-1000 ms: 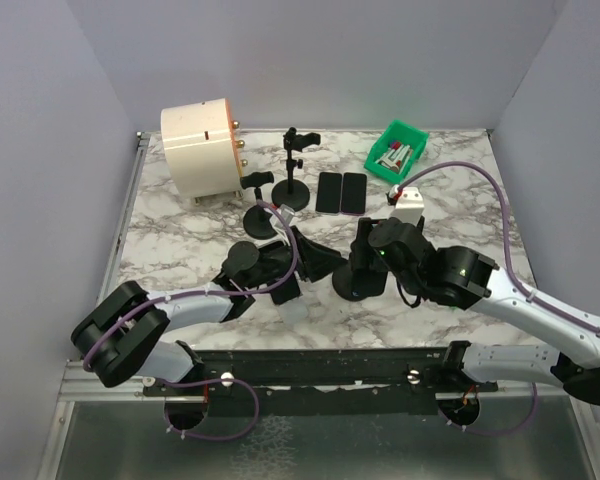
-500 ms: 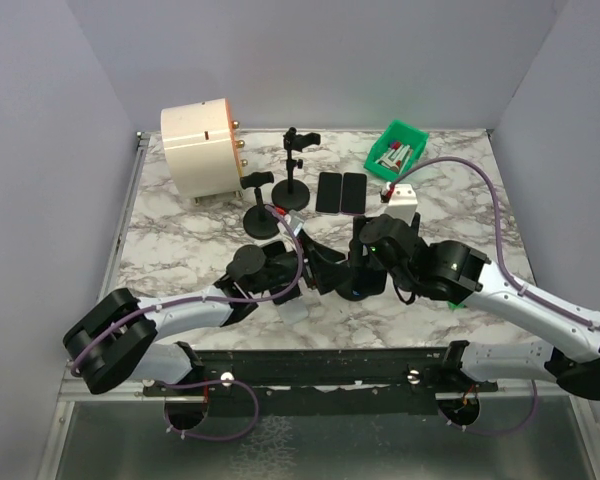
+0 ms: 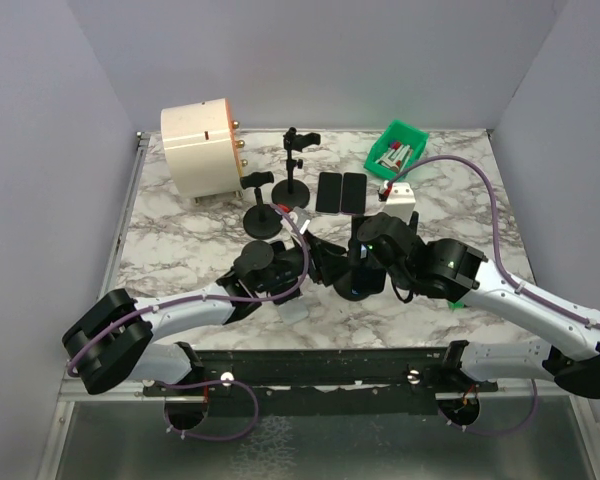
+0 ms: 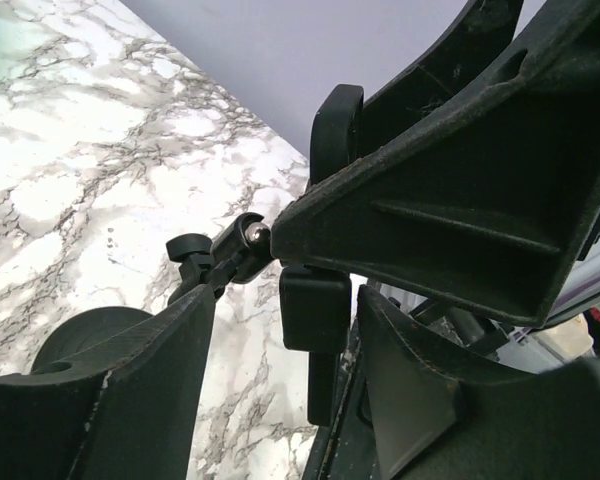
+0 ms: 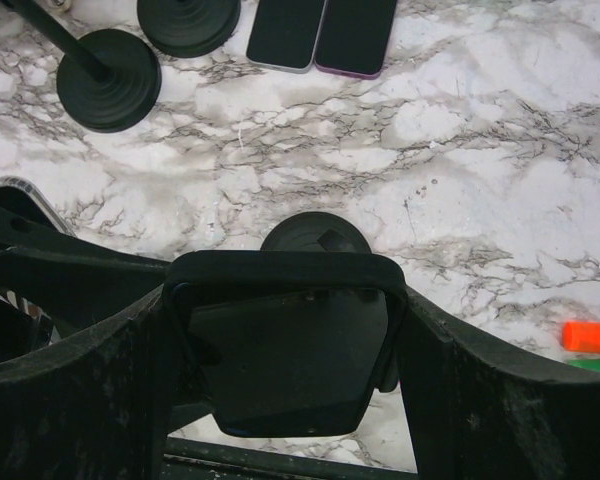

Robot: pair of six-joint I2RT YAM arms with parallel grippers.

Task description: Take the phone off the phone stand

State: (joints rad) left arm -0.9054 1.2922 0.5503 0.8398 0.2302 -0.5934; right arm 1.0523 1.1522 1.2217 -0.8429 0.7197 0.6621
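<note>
Right claw (image 5: 285,340) clamps phone (image 5: 280,360) sides; left claw (image 4: 285,335) gapes around phone stand (image 4: 220,262).

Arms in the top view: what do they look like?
The left arm and right arm have pale white links and black joints. The left gripper and right gripper are black and wedge-shaped. A purple cable runs along each arm; a green light glows on the right one.

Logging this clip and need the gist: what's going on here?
Both arms are working on the phone stand in the middle of the marble table. The right gripper is closed across the sides of the phone, which is not yet out of the stand. The left gripper is at the left side of the upper part of the stand, jaws open.
</note>
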